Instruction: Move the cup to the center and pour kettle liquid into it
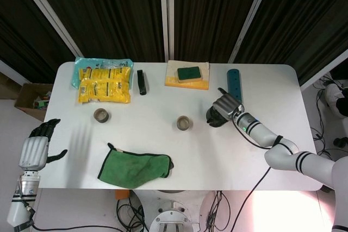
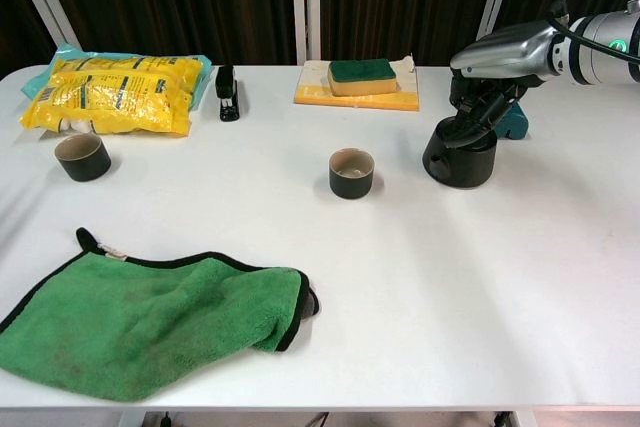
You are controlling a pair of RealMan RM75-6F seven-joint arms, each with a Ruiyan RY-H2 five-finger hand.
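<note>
Cup (image 2: 351,172) stands upright near the table (image 2: 480,277) centre, apart from the black kettle (image 2: 459,153) to its right. Right hand (image 2: 497,67) sits over the kettle top, fingers (image 2: 480,107) curled down onto it; firm grip cannot be confirmed. Left hand (image 1: 36,148) hangs off the table's left edge, fingers spread, empty.

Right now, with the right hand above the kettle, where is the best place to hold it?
Probably the top handle of the black kettle, taken from above: it stands upright and the right hand is already over it, fingers reaching down. Whether they grip yet is unclear.
</note>
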